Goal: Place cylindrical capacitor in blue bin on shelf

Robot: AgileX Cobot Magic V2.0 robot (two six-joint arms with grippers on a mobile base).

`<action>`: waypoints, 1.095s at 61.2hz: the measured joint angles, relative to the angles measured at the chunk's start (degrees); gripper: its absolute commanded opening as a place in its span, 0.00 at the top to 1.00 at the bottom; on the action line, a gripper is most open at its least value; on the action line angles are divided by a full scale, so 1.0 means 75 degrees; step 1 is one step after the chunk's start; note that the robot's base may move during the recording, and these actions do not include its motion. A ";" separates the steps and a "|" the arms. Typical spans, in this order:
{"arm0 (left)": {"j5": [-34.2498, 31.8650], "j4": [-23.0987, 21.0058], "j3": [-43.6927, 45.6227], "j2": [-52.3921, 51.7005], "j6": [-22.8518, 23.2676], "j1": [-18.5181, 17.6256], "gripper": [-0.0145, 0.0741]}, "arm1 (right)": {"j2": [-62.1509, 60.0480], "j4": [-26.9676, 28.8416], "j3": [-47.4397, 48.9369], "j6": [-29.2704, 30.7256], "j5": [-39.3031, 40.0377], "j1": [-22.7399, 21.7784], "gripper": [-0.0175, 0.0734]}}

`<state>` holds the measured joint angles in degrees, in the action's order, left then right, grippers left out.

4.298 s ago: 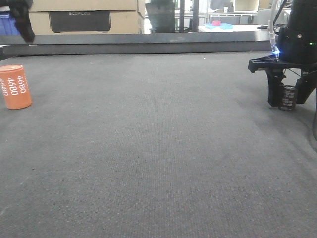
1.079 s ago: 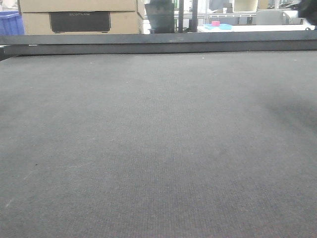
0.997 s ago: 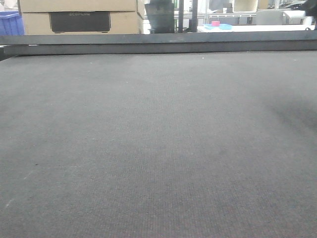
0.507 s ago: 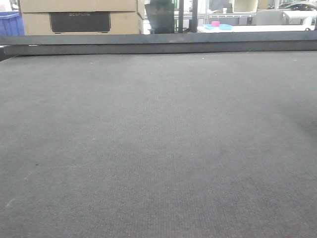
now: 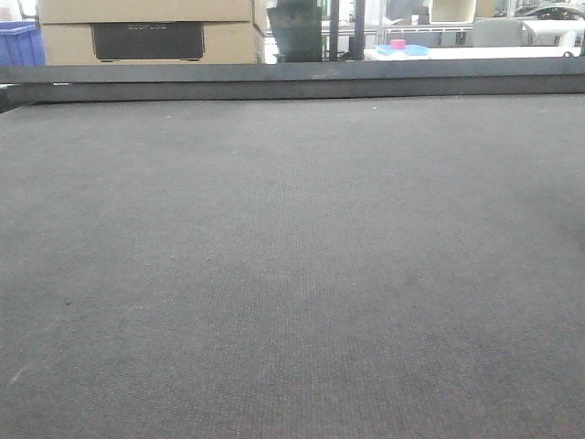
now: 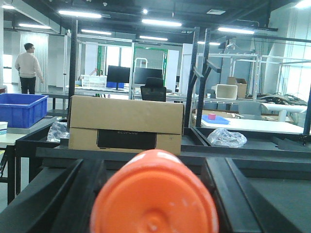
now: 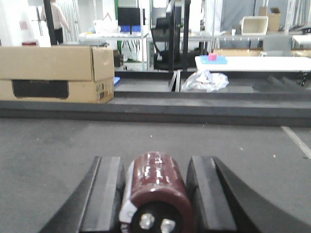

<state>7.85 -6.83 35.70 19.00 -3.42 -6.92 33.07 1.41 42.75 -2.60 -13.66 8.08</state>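
Orange fills the lower middle of the left wrist view: the left gripper (image 6: 153, 167) pinches an orange cylinder (image 6: 154, 194) between its black fingers (image 6: 53, 199), end cap toward the lens. Behind it, from the left, a blue crate (image 6: 22, 108) stands on a side bench, its contents hidden by its wall. Next comes a closed cardboard box (image 6: 125, 121) just past the far edge of the table, nearer the far-left corner.

In the right wrist view, the right gripper (image 7: 155, 165) clamps the cylindrical capacitor (image 7: 155, 191) on both sides of its brown sleeve, terminals facing the camera, apparently lifted off the grey felt table (image 7: 58, 150). Farther right, beyond the table's far edge, lie a crumpled plastic bag (image 7: 204, 80) and a blue tray (image 7: 221, 60) carrying a small pink object (image 7: 212, 57).

Neither gripper shows in the front view, so both loads look raised, and this reads as the carry step. The shelf and its blue bin appear in no view. The next move calls for bringing the right arm over that bin before the fingers part.
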 measured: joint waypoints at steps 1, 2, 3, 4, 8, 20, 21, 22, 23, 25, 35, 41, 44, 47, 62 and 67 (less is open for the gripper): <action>0.0000 0.0000 0.0000 0.0000 0.0000 0.0000 0.96 | -0.0023 0.0000 0.0000 0.0000 -0.0005 0.0000 0.99; 0.0000 0.0000 0.0000 0.0000 0.0000 0.0000 0.96 | -0.0034 0.0000 0.0000 0.0000 -0.0005 0.0000 0.99; 0.0000 0.0000 0.0000 0.0000 0.0000 0.0000 0.96 | -0.0053 0.0000 0.0000 0.0000 -0.0005 0.0000 0.99; 0.0000 0.0000 0.0000 0.0000 0.0000 0.0000 0.96 | -0.0068 0.0000 0.0000 0.0000 -0.0005 0.0000 0.99; 0.0000 0.0000 0.0000 0.0000 0.0000 0.0000 0.96 | -0.0081 0.0000 0.0000 0.0000 -0.0005 0.0000 0.99; 0.0000 0.0000 0.0000 0.0000 0.0000 0.0000 0.96 | -0.0084 0.0000 0.0000 0.0000 -0.0005 0.0000 0.99; 0.0000 0.0000 0.0000 0.0000 0.0000 0.0000 0.96 | -0.0084 0.0000 0.0000 0.0000 -0.0005 0.0000 0.99; 0.0000 0.0000 0.0000 0.0000 0.0000 0.0000 0.96 | -0.0084 0.0000 0.0000 0.0000 -0.0005 0.0000 0.99; 0.0000 0.0000 0.0000 0.0000 0.0000 0.0000 0.96 | -0.0084 0.0000 0.0000 0.0000 -0.0005 0.0000 0.99; 0.0000 0.0000 0.0000 0.0000 0.0000 0.0000 0.96 | -0.0084 0.0000 0.0000 0.0000 -0.0005 0.0000 0.99; 0.0000 0.0000 0.0000 0.0000 0.0000 0.0000 0.96 | -0.0084 0.0000 0.0000 0.0000 -0.0005 0.0000 0.99; 0.0000 0.0000 0.0000 0.0000 0.0000 0.0000 0.96 | -0.0084 0.0000 0.0000 0.0000 -0.0005 0.0000 0.99; 0.0000 0.0000 0.0000 0.0000 0.0000 0.0000 0.96 | -0.0084 0.0000 0.0000 0.0000 -0.0005 0.0000 0.99; 0.0000 0.0000 0.0000 0.0000 0.0000 0.0000 0.96 | -0.0084 0.0000 0.0000 0.0000 -0.0005 0.0000 0.99; 0.0000 0.0000 0.0000 0.0000 0.0000 0.0000 0.96 | -0.0084 0.0000 0.0000 0.0000 -0.0005 0.0000 0.99; 0.0000 0.0000 0.0000 0.0000 0.0000 0.0000 0.96 | -0.0084 0.0000 0.0000 0.0000 -0.0005 0.0000 0.99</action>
<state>7.85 -6.83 35.70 19.00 -3.42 -6.92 32.44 1.41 42.75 -2.60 -13.70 8.08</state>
